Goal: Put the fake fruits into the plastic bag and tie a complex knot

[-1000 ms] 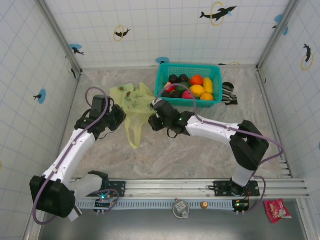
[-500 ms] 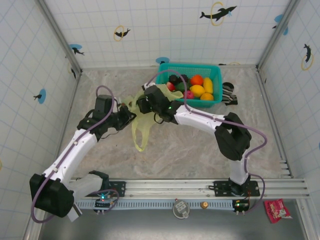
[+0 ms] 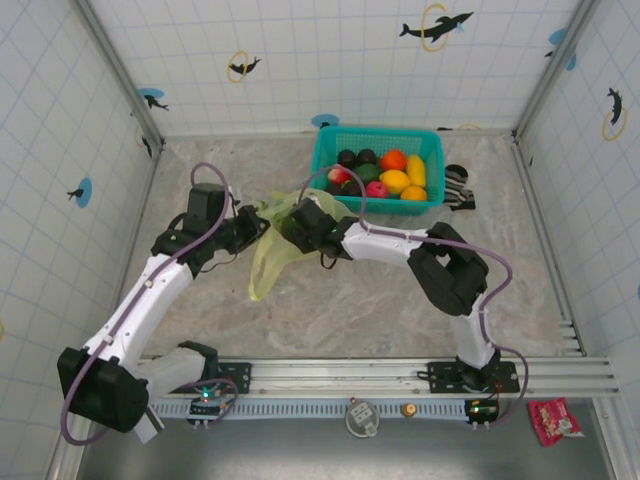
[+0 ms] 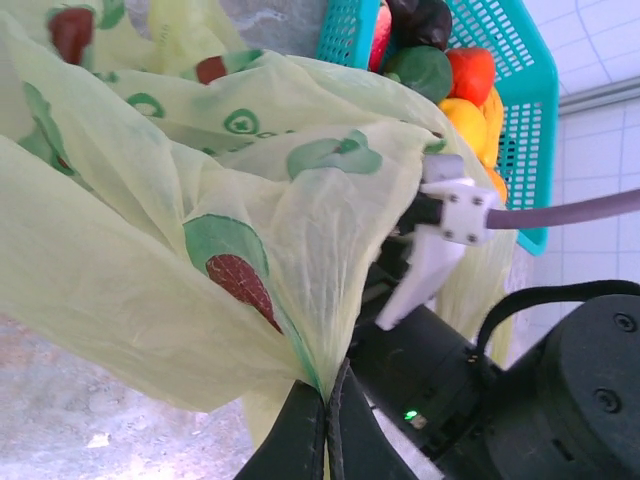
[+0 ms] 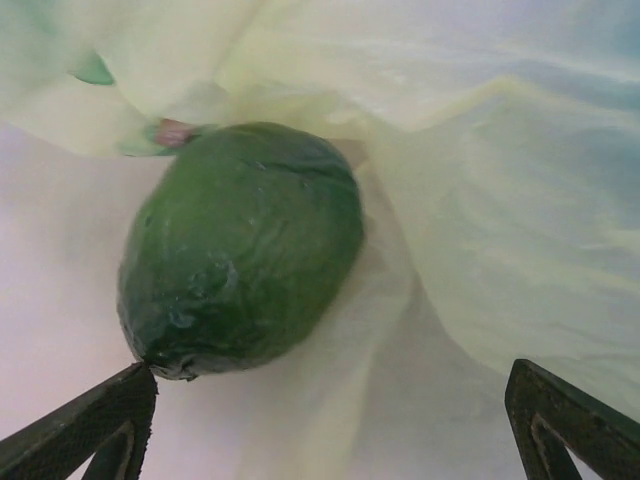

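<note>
The yellow-green plastic bag (image 3: 262, 262) lies left of centre, its mouth held up by my left gripper (image 3: 256, 229). In the left wrist view that gripper (image 4: 327, 400) is shut on a pinched fold of the bag (image 4: 150, 250). My right gripper (image 3: 297, 224) reaches into the bag's mouth from the right. In its wrist view it (image 5: 330, 410) stands open, and a green fake fruit (image 5: 245, 245) lies loose on the bag's film (image 5: 500, 200) just ahead of the left fingertip (image 5: 120, 410). More fake fruits (image 3: 395, 180) fill the teal basket (image 3: 378, 132).
A black-and-white striped cloth (image 3: 460, 187) lies right of the basket. The right arm's wrist (image 4: 450, 210) sits close to the bag's opening, with the basket (image 4: 520, 110) behind it. Tiled walls close in the table on three sides.
My right gripper has moved down into the bag's mouth and opened, letting go of the green fruit. The left gripper has lifted the bag's edge slightly.
</note>
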Controlling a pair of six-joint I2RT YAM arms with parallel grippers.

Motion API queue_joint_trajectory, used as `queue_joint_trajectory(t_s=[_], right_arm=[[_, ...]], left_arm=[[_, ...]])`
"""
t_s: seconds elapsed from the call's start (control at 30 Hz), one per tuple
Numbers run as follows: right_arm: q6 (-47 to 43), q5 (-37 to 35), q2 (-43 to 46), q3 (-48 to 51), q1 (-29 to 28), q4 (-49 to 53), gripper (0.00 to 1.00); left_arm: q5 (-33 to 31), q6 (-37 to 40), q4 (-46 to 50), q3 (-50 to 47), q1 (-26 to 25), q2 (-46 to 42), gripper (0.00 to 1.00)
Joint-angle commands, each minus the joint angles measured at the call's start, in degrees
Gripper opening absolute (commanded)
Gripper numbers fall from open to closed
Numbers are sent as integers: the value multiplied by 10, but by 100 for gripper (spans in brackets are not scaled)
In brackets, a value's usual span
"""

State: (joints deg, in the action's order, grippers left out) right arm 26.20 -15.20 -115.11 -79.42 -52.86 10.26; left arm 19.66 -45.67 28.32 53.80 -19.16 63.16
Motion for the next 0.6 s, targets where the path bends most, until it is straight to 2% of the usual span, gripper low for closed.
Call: queue_joint_trajectory(t_s=[0.0, 0.13, 0.33, 0.4, 0.57], right_arm=[[12, -42, 62, 20, 19, 0, 94], [61, -90, 98, 40, 41, 13, 100], [114, -77, 144, 105, 73, -7, 99], [118, -50, 152, 118, 75, -16, 98], [66, 71, 175, 137, 50, -46, 92]], left_arm=[[-14, 40, 22, 2, -11, -2, 0], [-21, 72, 67, -28, -28, -2, 0], [-60, 115, 122, -56, -48, -1, 0], [-70, 113, 120, -56, -48, 1, 0], [-48, 77, 85, -49, -48, 14, 0]])
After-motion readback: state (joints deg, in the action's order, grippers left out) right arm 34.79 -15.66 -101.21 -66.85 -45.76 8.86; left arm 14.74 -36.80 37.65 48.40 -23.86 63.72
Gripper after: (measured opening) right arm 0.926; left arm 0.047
